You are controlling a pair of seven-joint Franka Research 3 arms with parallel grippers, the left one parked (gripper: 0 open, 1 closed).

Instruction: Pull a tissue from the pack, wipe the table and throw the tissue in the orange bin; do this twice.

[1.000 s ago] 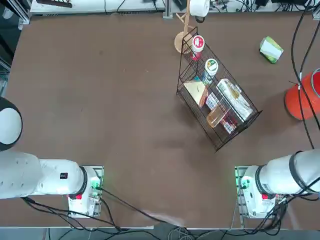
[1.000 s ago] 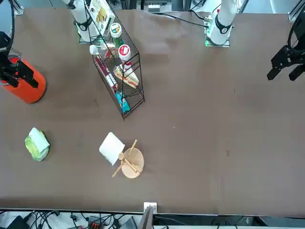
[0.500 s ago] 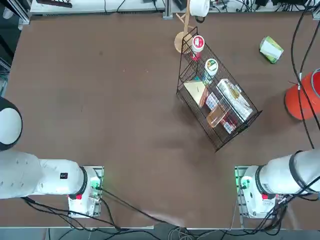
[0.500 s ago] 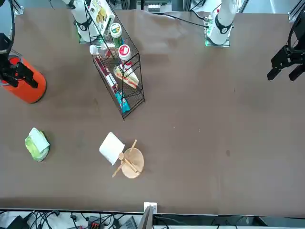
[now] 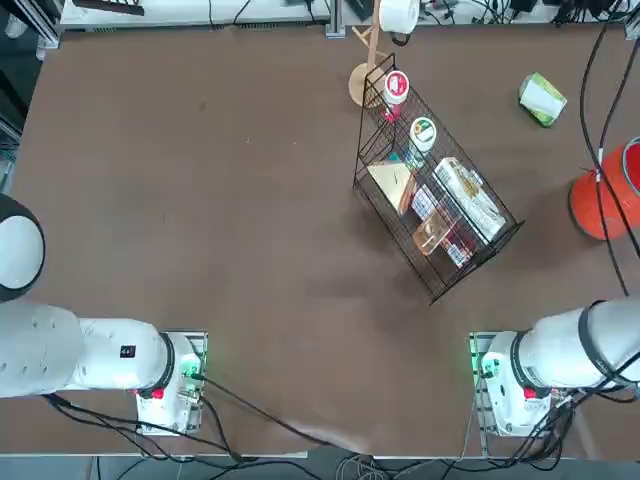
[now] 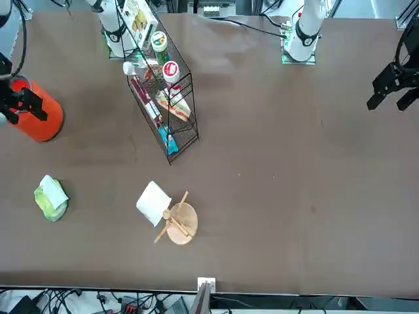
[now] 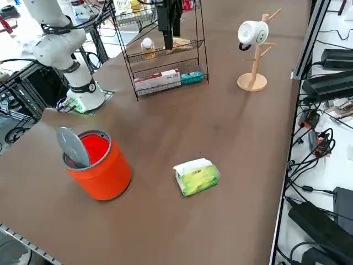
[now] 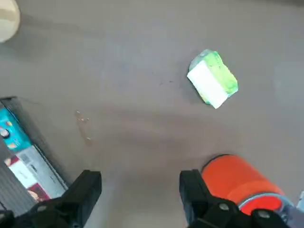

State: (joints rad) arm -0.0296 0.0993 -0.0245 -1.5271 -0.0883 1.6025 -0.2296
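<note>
Bench (image 5: 230,200), matte dark brown, spreads under everything here, and I take my places from the orange bucket on it. Black wire basket (image 5: 392,222), three-tiered and set slantwise, stands to the left of that bucket, well apart from it. The orange bucket (image 7: 105,174) itself stands upright toward the right side of the bench, its round grey lid (image 7: 73,146) raised open and its red inside showing.

My right hand (image 8: 141,190) is raised above the bench, with the bucket to its right and part of the basket to its left; its two fingers are spread wide with nothing between them. Farther from my base than the bucket, and well to its left, stands a wooden mug tree (image 7: 252,81) on a round foot, a white mug (image 7: 253,33) hanging from one peg.

The green-and-white tissue pack (image 7: 197,178) lies on the bench beyond the bucket and a little to its left, apart from it, with white tissue showing on top. Left of the bucket, inside the basket, are a red-lidded cup (image 5: 396,84), a green-lidded cup (image 5: 423,133) and a blue packet (image 8: 13,132). Left of the bucket too, on bare bench, runs a thin brown streak (image 8: 82,128) with small shiny drops.
</note>
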